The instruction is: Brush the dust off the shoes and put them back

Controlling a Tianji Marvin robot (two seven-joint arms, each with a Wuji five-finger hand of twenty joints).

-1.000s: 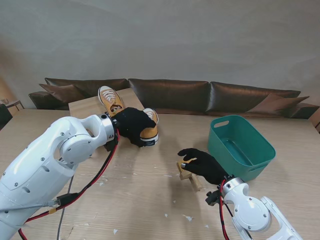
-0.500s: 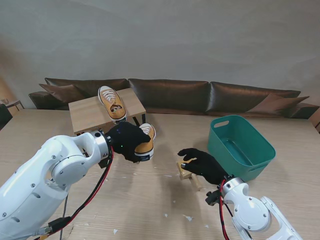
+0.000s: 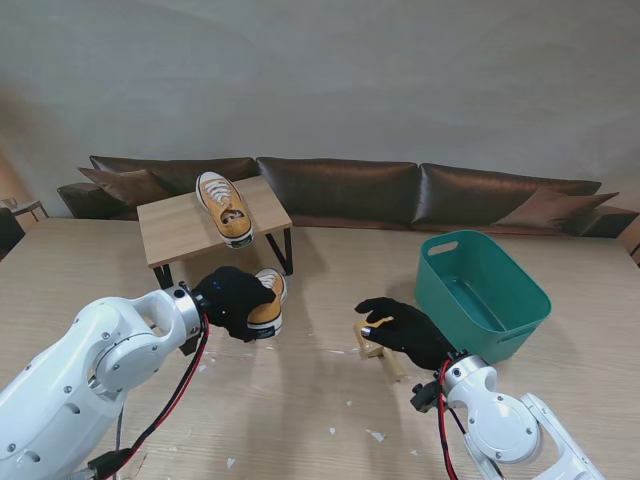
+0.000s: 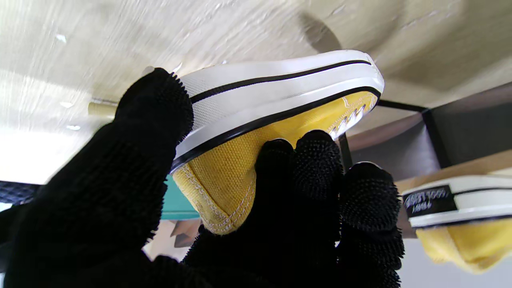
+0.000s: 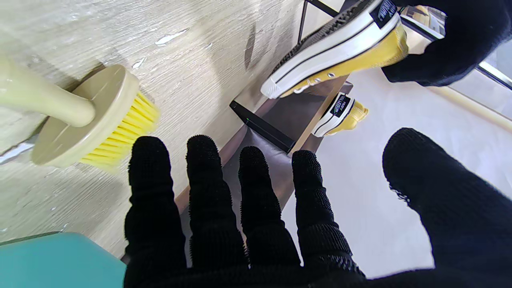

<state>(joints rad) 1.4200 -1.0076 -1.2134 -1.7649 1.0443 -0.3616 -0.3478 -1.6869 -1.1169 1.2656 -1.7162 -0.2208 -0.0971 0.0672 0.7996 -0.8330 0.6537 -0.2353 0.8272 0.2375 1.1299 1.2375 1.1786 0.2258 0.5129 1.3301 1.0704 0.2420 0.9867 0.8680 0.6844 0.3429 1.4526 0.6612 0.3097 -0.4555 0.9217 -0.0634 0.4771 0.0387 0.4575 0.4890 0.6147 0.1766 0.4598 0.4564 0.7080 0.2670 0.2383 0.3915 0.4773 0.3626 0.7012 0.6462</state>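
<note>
A: So, where is the shoe?
B: The yellow shoe (image 3: 268, 302) is clamped in the left robot hand (image 3: 233, 300), lifted off the desk (image 3: 300, 400), thumb on the white sole, other fingers (image 4: 320, 168) wrapped over the canvas upper.
A: And its mate?
B: The second shoe (image 3: 225, 207) lies on the small wooden shelf (image 3: 175, 228), at about eleven o'clock from the held one.
A: The brush?
B: The brush (image 5: 86, 120) rests on the desk at roughly three o'clock from the held shoe, yellow bristles sideways, partly under the right robot hand (image 3: 405, 328).
A: Is that hand holding it?
B: No; in the wrist view its fingers (image 5: 204, 192) are spread and apart from the brush, gripping nothing.
A: Anything else?
B: A green tub (image 3: 500, 300) sits at three o'clock from the brush, and pale flecks (image 3: 375, 435) dot the desk nearer to me.
</note>
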